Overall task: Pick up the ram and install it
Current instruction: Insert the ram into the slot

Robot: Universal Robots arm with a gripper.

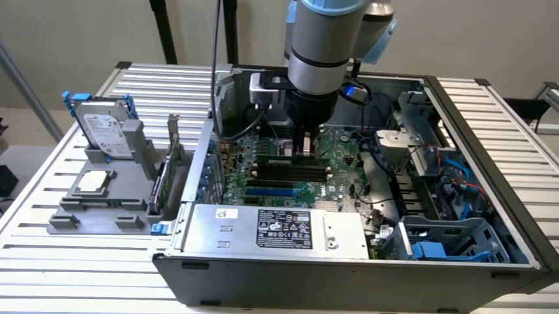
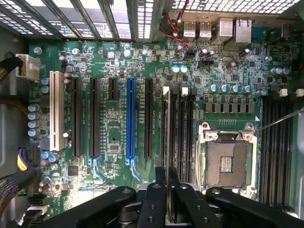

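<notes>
Exterior view: grey Universal Robots arm (image 1: 321, 59) is reaching down into an open dark-grey computer case (image 1: 349, 268) that is lying on a ribbed white metal counter (image 1: 70, 275). Black pincer (image 1: 306, 149) is hanging right over the row of black memory slots (image 1: 292, 171) on the green motherboard (image 1: 336, 154), near the middle of the case.

Wrist view: pincer (image 2: 167, 199) is clamping its black fingers (image 2: 154, 202) together on the ram (image 2: 167, 142), a slim long green circuit-board stick seen edge-on. Ram is standing upright between the fingers and lining up with a black memory slot (image 2: 183, 126) just beside the square silver processor socket (image 2: 228, 161); cannot tell if it is fully seated or just above the slot. Long blue expansion slot (image 2: 130, 118) and white expansion slot (image 2: 55, 111) are lying further along the motherboard (image 2: 114, 137), well apart from the ram.

Exterior view, outside the case: grey plastic parts holder (image 1: 101, 203) is sitting toward the counter's edge on the exterior view's left, carrying a silver hard drive in a blue frame (image 1: 101, 127) standing upright, a square silver processor chip (image 1: 94, 183) lying flat, and a tall green expansion card with a metal bracket (image 1: 167, 173) standing on edge next to the case wall. Silver power supply box with a black label (image 1: 275, 229) is sitting inside the case along its near wall.
</notes>
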